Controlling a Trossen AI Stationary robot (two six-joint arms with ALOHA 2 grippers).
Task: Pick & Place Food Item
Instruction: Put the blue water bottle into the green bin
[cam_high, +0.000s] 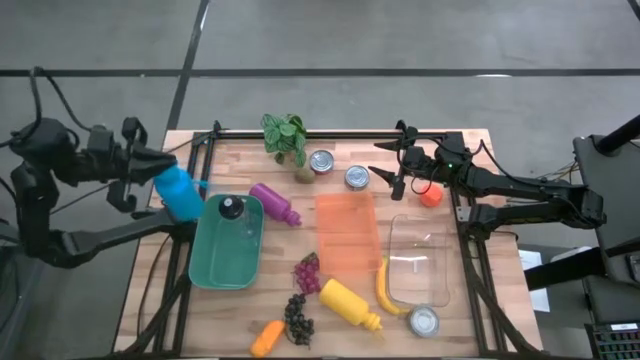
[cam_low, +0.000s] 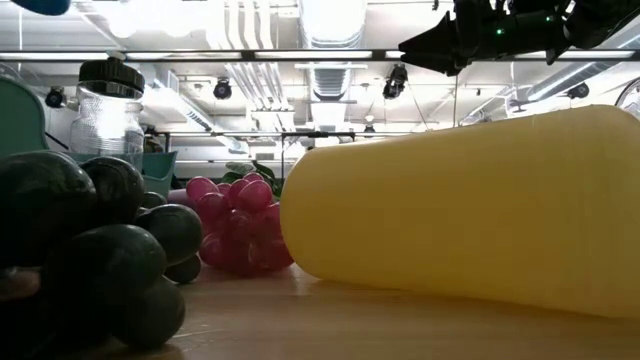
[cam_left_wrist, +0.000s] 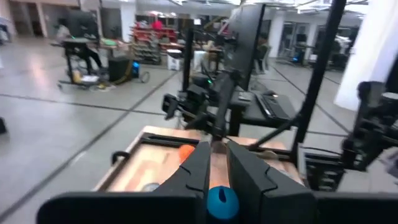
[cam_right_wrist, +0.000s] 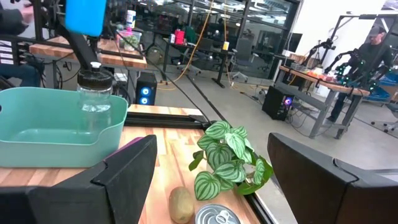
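Note:
My left gripper (cam_high: 158, 170) stands high over the table's left edge, level, shut on a blue bottle (cam_high: 181, 194) beside the teal bin (cam_high: 205, 272). In the low view only the bottle's blue bottom (cam_low: 40, 4) shows at the top edge. Food lies on the table: purple grapes (cam_high: 308, 272), dark grapes (cam_high: 297, 317), a carrot (cam_high: 267, 338), a banana (cam_high: 385, 290), a kiwi (cam_right_wrist: 181, 203) and an orange fruit (cam_high: 431, 196). My right gripper (cam_high: 386, 173) hangs open and holding nothing above the far right, next to two cans (cam_high: 357, 177). My left gripper pinches the blue bottle between its two fingers, which stand close together around a small round blue part (cam_left_wrist: 222, 202). The fingers come level from the table's left side. The bottle slants down from them toward the teal bin, lifted clear of the table.
A clear jar with a black lid (cam_high: 232, 208) stands in the teal bin. A purple bottle (cam_high: 275, 203), an orange tray (cam_high: 345, 235), a clear container (cam_high: 420, 262), a yellow bottle (cam_high: 348, 302), a third can (cam_high: 424, 320) and a potted plant (cam_high: 285, 135) share the board.

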